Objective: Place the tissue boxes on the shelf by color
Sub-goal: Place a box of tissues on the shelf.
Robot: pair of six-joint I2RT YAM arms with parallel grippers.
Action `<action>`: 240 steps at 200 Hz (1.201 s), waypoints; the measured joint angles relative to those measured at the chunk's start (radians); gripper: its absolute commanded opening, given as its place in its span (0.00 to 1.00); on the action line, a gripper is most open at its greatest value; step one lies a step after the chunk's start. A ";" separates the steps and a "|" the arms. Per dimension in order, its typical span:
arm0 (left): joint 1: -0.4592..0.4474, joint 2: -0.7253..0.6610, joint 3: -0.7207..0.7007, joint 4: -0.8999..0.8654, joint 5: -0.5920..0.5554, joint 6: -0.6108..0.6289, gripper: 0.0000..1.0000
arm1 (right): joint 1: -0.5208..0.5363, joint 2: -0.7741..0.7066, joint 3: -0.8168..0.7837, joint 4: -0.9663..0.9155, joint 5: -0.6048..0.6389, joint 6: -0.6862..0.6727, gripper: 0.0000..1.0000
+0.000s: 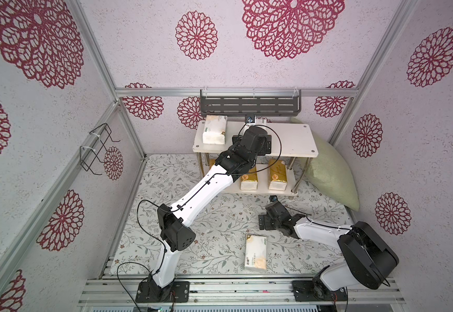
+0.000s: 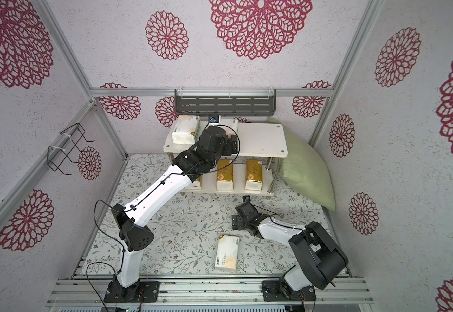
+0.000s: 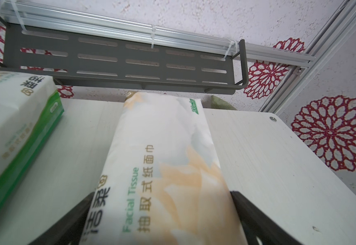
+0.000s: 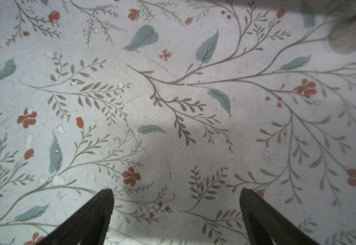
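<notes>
Likely step: release white orange-blotched tissue pack (image 3: 168, 169) on white chrome-posted shelf (image 3: 257, 159) | left fingers (image 3: 66, 220) wide, flanking it | right fingers (image 4: 264, 218) wide, empty | retreat straight, without dragging.

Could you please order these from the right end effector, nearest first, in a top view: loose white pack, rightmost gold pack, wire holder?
From the right end effector:
1. Loose white pack, on the mat beside it.
2. Rightmost gold pack, on the lower shelf board.
3. Wire holder, far left.
</notes>
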 measured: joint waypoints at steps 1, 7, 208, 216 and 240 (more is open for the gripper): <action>0.000 0.000 0.000 0.000 0.000 0.000 0.97 | 0.000 0.000 0.000 0.000 0.000 0.000 0.99; 0.000 -0.001 -0.003 0.004 0.004 0.000 0.97 | 0.000 0.000 0.000 0.000 0.000 0.000 0.99; 0.003 -0.072 -0.064 0.080 0.034 0.014 0.97 | 0.015 0.000 0.000 0.000 0.000 0.000 0.99; 0.003 -0.072 -0.063 0.080 0.034 0.018 0.97 | 0.016 0.000 0.000 0.000 0.000 0.000 0.99; 0.003 -0.072 -0.056 0.080 0.035 0.024 0.97 | 0.019 -0.002 0.000 -0.002 0.000 0.000 0.99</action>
